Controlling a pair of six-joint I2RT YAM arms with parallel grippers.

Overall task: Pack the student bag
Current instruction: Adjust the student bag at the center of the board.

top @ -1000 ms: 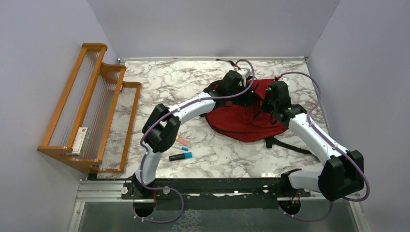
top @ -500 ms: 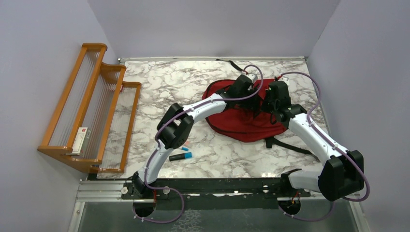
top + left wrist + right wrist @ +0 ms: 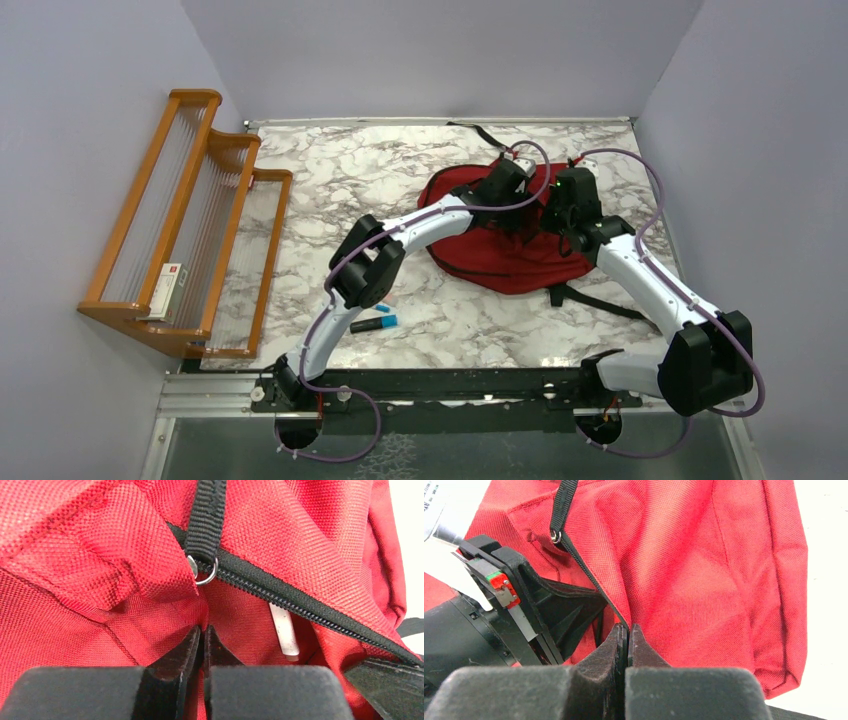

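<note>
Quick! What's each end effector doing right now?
Left end effector: closed, pinching the bag.
Right end effector: closed, pinching the bag too.

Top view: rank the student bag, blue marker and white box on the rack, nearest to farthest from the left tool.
1. student bag, right at the left tool.
2. blue marker, near-left on the table.
3. white box, far left, on the wooden rack.

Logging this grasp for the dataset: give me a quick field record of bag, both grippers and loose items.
bag: student bag, red, lying on marble table
left: left gripper closed, pinching red fabric below the zipper
right: right gripper closed on the bag's zipper edge
loose: blue highlighter on table, outside bag
rack: wooden rack at left, small box on it
</note>
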